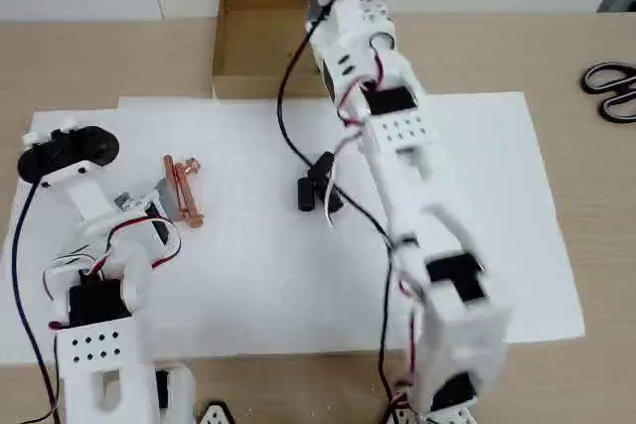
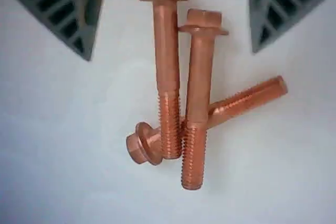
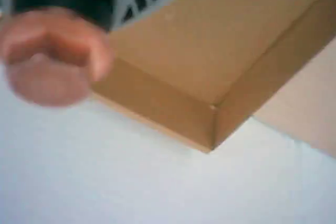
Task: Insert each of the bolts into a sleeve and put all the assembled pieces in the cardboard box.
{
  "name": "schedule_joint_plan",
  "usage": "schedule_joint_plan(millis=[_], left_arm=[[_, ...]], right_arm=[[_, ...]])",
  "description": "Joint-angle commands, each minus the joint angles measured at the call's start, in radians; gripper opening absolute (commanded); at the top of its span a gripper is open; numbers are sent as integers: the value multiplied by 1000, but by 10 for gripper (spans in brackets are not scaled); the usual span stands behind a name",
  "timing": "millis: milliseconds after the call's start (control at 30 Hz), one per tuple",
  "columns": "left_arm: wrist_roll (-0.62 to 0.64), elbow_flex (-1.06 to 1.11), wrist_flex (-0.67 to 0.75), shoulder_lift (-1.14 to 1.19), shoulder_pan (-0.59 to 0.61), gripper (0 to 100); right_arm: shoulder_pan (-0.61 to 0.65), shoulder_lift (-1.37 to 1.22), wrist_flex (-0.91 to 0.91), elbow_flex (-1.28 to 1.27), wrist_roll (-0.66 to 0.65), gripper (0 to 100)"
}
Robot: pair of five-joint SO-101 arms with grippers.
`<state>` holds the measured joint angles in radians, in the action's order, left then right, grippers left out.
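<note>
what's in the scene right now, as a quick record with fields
bolts: three copper bolts piled on the white sheet, one under the other two
left pincer: open, over the bolts
sleeves: black sleeves mid-sheet, apart from the bolts
box: at the sheet's far edge
right pincer: at the box, seemingly holding a blurred copper-and-black piece
scissors: on the table, off the sheet

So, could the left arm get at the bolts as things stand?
Probably yes: the left gripper is open over the bolts, straddling them, with nothing between. They overlap, so taking one alone may be fiddly.
</note>
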<state>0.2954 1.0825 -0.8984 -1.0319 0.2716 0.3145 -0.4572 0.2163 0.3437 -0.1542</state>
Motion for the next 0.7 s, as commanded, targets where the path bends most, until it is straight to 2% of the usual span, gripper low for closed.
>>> schedule_joint_plan(millis=[0,333,667], left_arm=[[-6,-24,-3,-23,2,188],[-6,16,0,-23,2,188],[-6,16,2,-23,0,188]], right_arm=[[10,-180,-30,313,-9,7],[42,-688,-27,928,-9,8],[47,-1013,-24,1191,-11,26]])
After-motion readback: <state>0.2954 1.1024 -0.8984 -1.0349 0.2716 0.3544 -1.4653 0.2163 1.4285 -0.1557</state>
